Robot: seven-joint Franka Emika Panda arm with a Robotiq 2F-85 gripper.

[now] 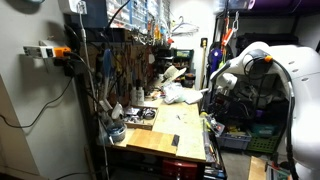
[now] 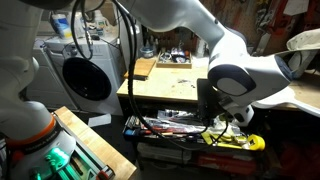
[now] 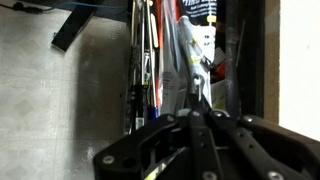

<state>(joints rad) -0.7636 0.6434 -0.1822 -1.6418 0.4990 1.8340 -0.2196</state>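
So the gripper [image 3: 197, 88] is hanging down beside the wooden worktop [image 2: 165, 92], right over a bundle of long tools [image 3: 150, 70] that's lying on the shelf [image 2: 150, 135] underneath. Its two fingers [image 3: 192, 105] are sitting pinched together with the tips meeting, and I can't make out anything between them. In the wrist view the tools are all running top to bottom, long axis lined up with the fingers. In an exterior view the same bundle [image 2: 180, 124] is lying along the shelf's front edge. It's too jumbled for a proper count, but at least four shafts are showing. One yellow tool [image 2: 238, 143] is lying just beside them.
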